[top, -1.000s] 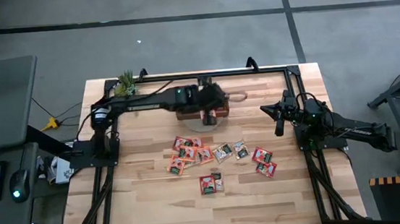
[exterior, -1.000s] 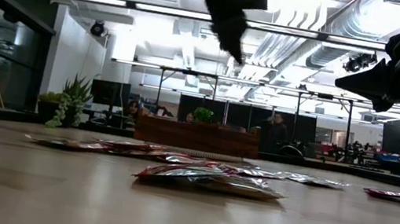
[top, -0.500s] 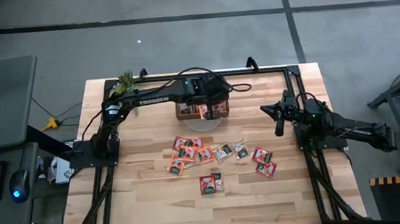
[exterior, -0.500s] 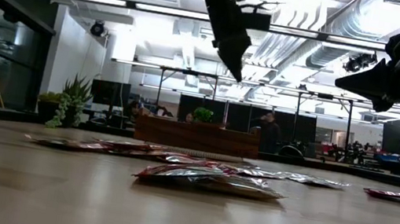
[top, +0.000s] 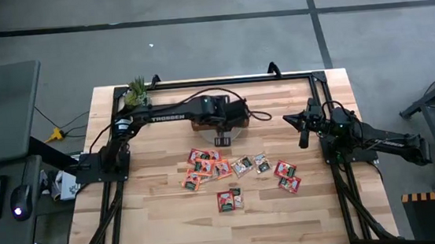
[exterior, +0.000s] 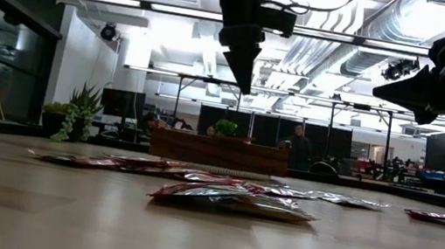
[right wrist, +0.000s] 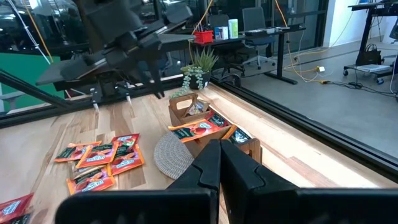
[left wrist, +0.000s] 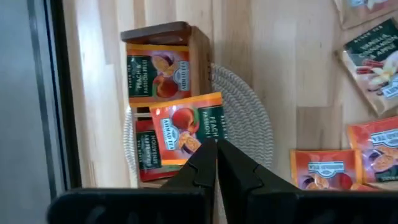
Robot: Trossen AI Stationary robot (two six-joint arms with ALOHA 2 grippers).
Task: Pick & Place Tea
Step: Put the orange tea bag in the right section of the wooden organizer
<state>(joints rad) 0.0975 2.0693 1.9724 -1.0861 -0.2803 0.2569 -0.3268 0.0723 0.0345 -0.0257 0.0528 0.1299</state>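
My left gripper (left wrist: pixel 216 145) is shut and holds nothing. It hangs pointing down, well above the table (exterior: pixel 238 81), over the near side of the brown wooden tray (left wrist: pixel 186 36). An orange tea sachet (left wrist: pixel 186 127) lies slanted across the tray's top edges; three more sachets (left wrist: pixel 158 68) lie in its compartments. Several red and orange sachets (top: pixel 206 166) and some grey-green ones (top: pixel 245 165) lie flat on the table nearer the front. My right gripper (right wrist: pixel 219 147) waits, shut and raised, near the table's right edge (top: pixel 304 134).
The tray sits on a round woven mat (left wrist: pixel 249 124) near the table's far edge. A small potted plant (top: pixel 137 89) stands at the far left corner. Black frame rails (top: pixel 230 80) run along the table's far and side edges. Bare wood (top: pixel 171 229) lies in front of the sachets.
My left gripper has stayed above the tray, shifted slightly toward the near edge and dropped a little. It has tipped a little and still points down at a slant. The right arm has kept still.
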